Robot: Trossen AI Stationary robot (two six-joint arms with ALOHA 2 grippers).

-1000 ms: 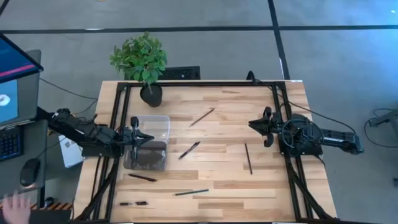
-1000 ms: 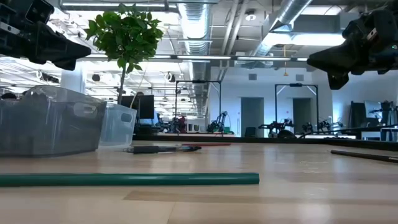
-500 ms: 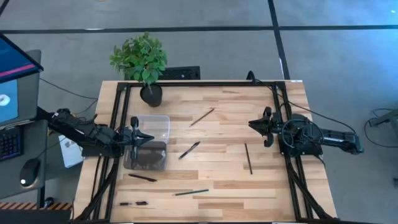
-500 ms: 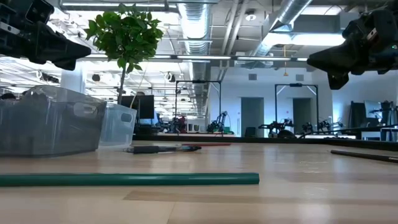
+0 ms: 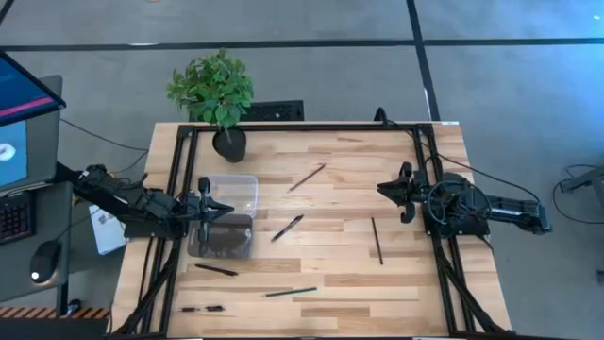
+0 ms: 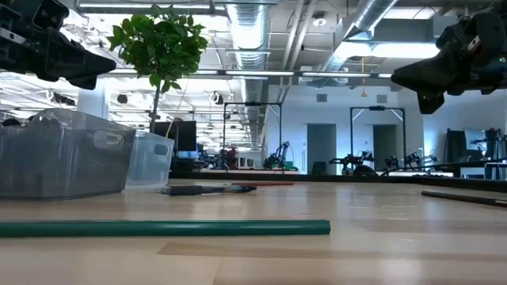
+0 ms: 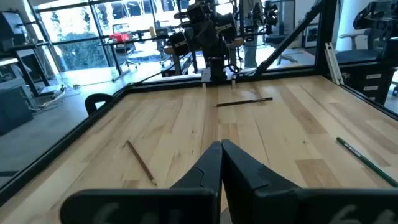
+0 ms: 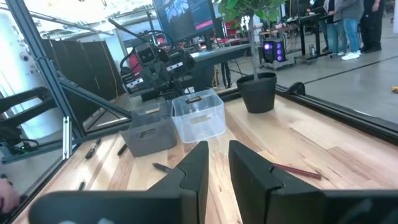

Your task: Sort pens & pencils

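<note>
Several pens and pencils lie flat and scattered on the wooden table: a brownish pencil (image 5: 307, 177), a black pen (image 5: 288, 228), a dark stick (image 5: 377, 240), a dark one (image 5: 216, 270), a green one (image 5: 291, 292) (image 6: 162, 228) and a dark one near the near edge (image 5: 201, 309). My left gripper (image 5: 215, 210) (image 7: 221, 155) hovers shut above the two bins at the table's left. My right gripper (image 5: 392, 192) (image 8: 217, 155) hovers at the table's right, fingers a narrow gap apart, with nothing between them.
A clear bin (image 5: 238, 192) (image 8: 199, 115) and a grey bin (image 5: 223, 236) (image 8: 149, 134) stand side by side at the left. A potted plant (image 5: 225, 104) sits at the far left corner. A black frame (image 5: 302, 126) edges the table. The middle of the table between the arms holds only the sticks.
Both arms and all the sticks have kept still. A person's hand that showed off the table, at the near left, has gone out of view.
</note>
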